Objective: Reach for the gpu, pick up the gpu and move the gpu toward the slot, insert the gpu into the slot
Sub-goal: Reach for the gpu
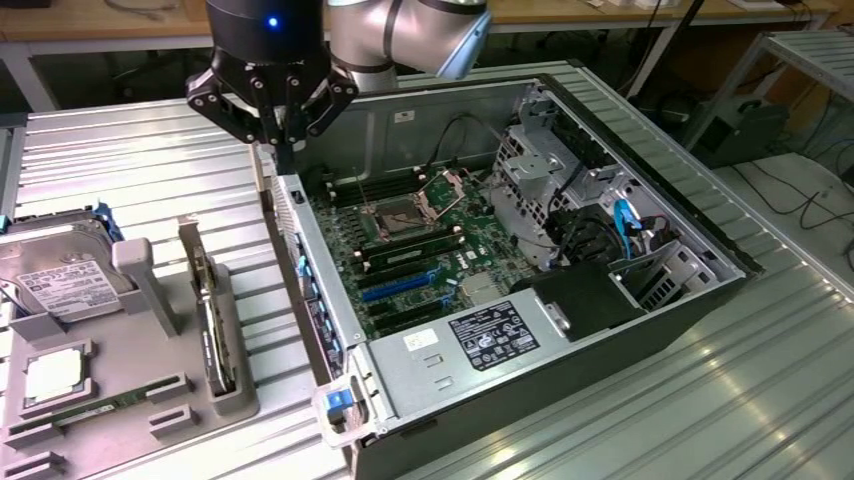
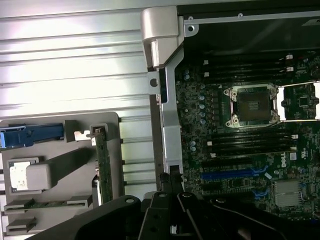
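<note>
The gpu (image 1: 216, 330) stands on edge in a grey holder tray (image 1: 134, 400) at the exterior view's left, its silver bracket at the far end. In the wrist view the gpu (image 2: 103, 165) is a thin card upright in the tray (image 2: 60, 150). My gripper (image 1: 283, 156) hangs shut over the rear wall of the open computer case (image 1: 320, 300), up and to the right of the card, with nothing between its fingers. The wrist view has the gripper (image 2: 171, 182) above that case wall. A blue slot (image 1: 400, 287) (image 2: 232, 173) lies bare on the motherboard.
A hard drive (image 1: 54, 270), a processor chip (image 1: 56, 375) and a memory stick (image 1: 94, 410) share the tray. Inside the case are a CPU socket (image 1: 398, 215), drive cage (image 1: 534, 170) and a labelled power supply (image 1: 494, 335). Ribbed metal table (image 1: 160, 160) lies around.
</note>
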